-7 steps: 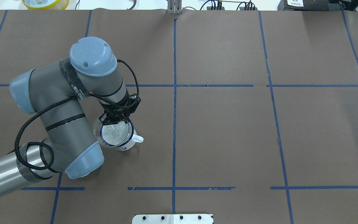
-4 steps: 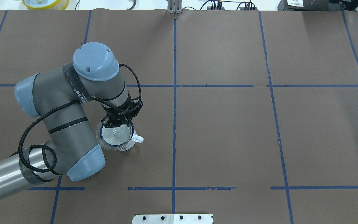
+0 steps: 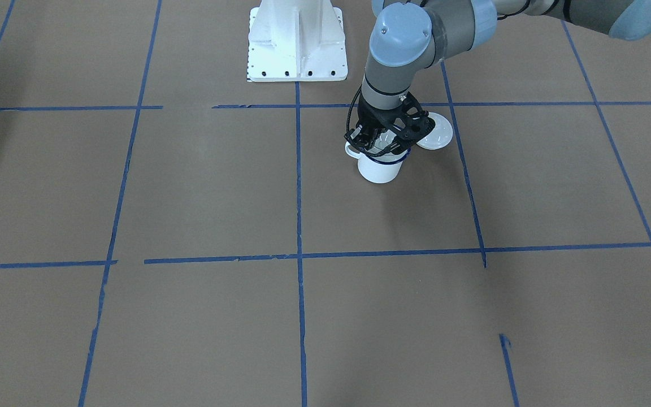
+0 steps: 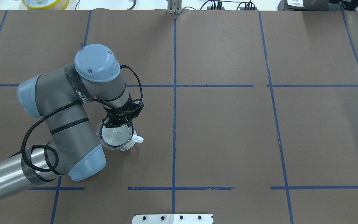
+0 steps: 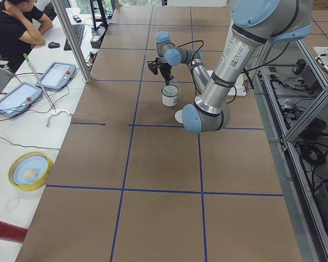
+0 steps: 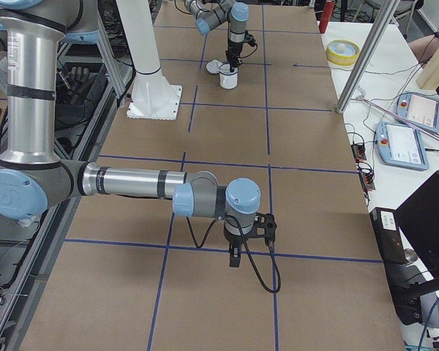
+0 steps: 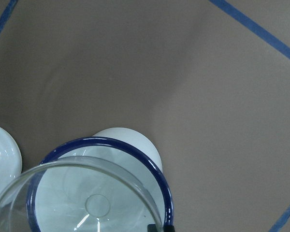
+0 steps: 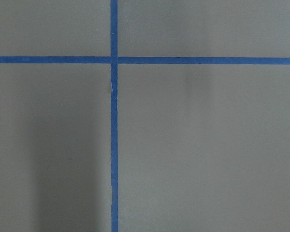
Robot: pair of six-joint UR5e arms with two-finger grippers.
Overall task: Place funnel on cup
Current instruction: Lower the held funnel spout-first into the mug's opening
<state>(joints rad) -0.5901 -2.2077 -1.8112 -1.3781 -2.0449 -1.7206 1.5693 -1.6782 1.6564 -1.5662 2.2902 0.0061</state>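
The white mug with a dark blue rim [image 4: 126,145] stands upright left of the table's middle; it also shows in the front view [image 3: 381,170] and the left wrist view [image 7: 150,166]. The clear funnel [image 4: 114,135] hangs level over the mug's mouth, its spout pointing down into it; its rim shows in the left wrist view [image 7: 82,166]. My left gripper [image 4: 117,123] is shut on the funnel's far rim, straight above the mug. My right gripper [image 6: 235,257] hovers low over bare table far from the mug; it is open.
A round white lid [image 3: 434,134] lies flat on the table right beside the mug, on the robot's side; it also shows in the left wrist view [image 7: 0,159]. The robot's white base plate [image 3: 296,42] stands behind. A yellow bowl [image 4: 44,3] sits past the far edge.
My left arm has shifted a little right and lowered. The funnel has come down closer over the mug's mouth and now sits more centred on it.
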